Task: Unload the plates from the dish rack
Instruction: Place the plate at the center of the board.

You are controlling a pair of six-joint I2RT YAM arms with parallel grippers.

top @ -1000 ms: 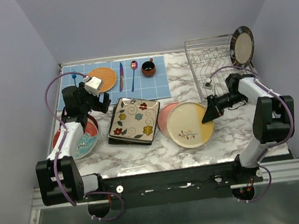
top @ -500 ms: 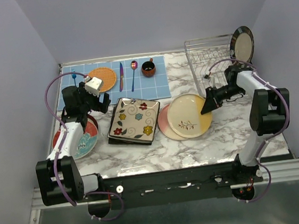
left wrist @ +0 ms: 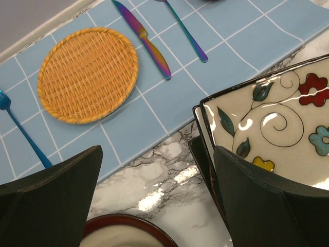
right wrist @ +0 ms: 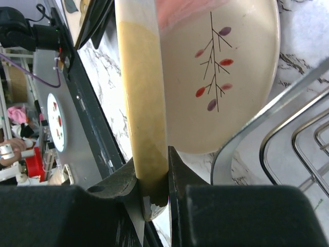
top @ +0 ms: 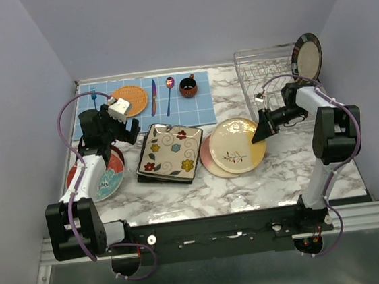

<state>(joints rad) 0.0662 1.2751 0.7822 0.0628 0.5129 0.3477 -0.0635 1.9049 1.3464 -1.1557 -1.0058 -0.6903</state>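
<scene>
The right fingers (top: 264,129) are clamped on the rim of a round cream plate (top: 235,147) with a small branch design. In the right wrist view the rim sits pinched between the two pads (right wrist: 177,170). The plate reaches away from those fingers toward the middle of the tabletop (top: 283,166) and overlaps a pink plate (top: 207,155) under its far edge. I cannot tell whether the two touch. Just behind the right fingers stands the dish rack (top: 261,80), its wire edge close beside the held plate in the right wrist view. One dark-rimmed plate (top: 306,58) stands upright at the rack's far corner.

Beyond the cream plate from the right fingers lies a square flowered plate (top: 170,151) on top of other square plates.

The left fingers (top: 122,131) are spread wide apart with nothing between them. They hover above the tabletop, with the flowered plate's corner just beside the right-hand one. A red-rimmed plate (left wrist: 123,234) lies below them, toward the arm's base. Ahead of them is a blue mat (top: 199,107) carrying a woven orange mat (left wrist: 87,74), a fork (left wrist: 23,131), a knife (left wrist: 144,41), a spoon (left wrist: 187,31) and a dark cup (top: 188,86).
</scene>
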